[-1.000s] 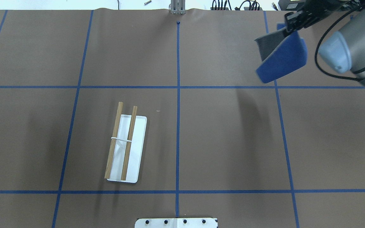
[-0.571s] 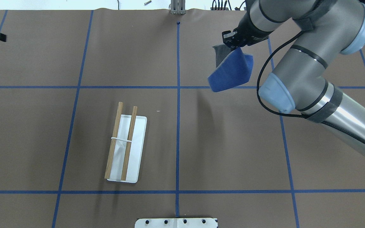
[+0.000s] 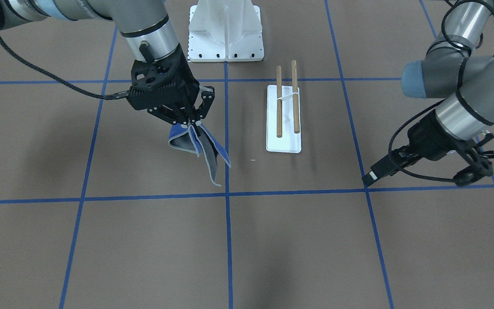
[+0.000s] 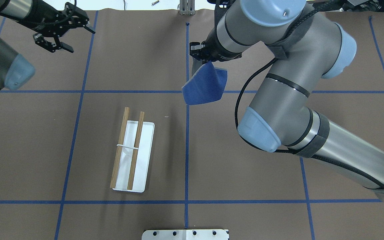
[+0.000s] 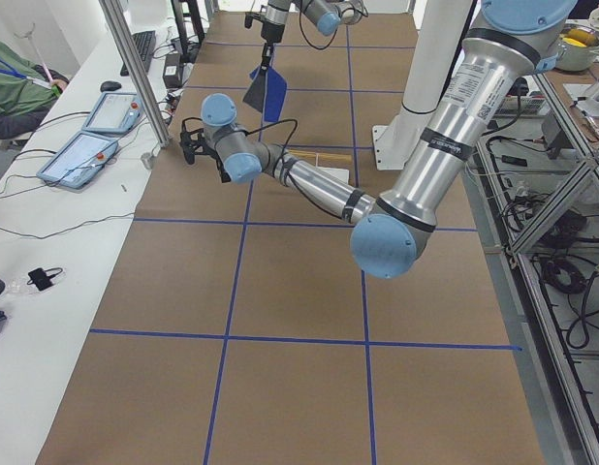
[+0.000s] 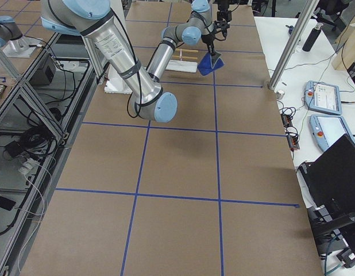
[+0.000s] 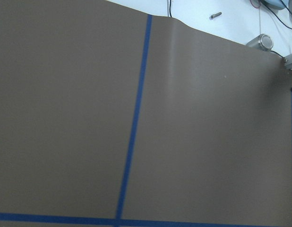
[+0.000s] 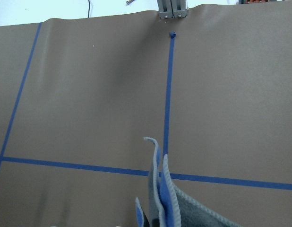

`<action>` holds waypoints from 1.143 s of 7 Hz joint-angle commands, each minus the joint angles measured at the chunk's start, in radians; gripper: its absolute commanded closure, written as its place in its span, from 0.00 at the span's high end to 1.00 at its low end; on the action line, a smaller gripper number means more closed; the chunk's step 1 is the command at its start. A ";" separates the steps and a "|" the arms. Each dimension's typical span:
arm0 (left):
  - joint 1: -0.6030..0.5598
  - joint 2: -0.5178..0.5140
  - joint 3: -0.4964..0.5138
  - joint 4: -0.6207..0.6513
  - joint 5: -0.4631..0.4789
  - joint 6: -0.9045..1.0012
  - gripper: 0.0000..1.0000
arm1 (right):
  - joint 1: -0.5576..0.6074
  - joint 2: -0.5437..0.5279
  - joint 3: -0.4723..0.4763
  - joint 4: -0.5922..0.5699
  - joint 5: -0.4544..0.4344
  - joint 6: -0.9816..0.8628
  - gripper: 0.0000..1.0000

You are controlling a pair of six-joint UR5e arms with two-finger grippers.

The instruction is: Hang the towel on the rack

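At upper centre of the overhead view, the right claw (image 4: 200, 55) is mostly covered by its own arm (image 4: 272, 40), which also hides the towel's (image 4: 205, 85) top edge. The right wrist view's bottom edge cuts the towel off. In the left side view the rack (image 5: 324, 152) sits partly behind the near arm (image 5: 319, 189), too small to make out.

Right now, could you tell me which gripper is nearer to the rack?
Right. The right gripper, holding the towel, hangs beside the rack; the left gripper is far off its other side.
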 commanded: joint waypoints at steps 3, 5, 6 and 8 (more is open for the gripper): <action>0.155 -0.133 0.006 -0.003 0.072 -0.409 0.98 | -0.099 0.053 0.006 0.001 -0.088 0.007 0.00; 0.191 -0.147 0.004 -0.003 0.086 -0.411 0.98 | -0.125 0.058 0.010 0.001 -0.109 -0.015 0.00; 0.217 -0.149 0.004 -0.005 0.088 -0.410 0.98 | -0.129 0.061 0.012 0.001 -0.109 -0.058 0.00; 0.241 -0.145 0.006 -0.034 0.091 -0.401 0.81 | -0.134 0.060 0.012 0.001 -0.109 -0.185 0.00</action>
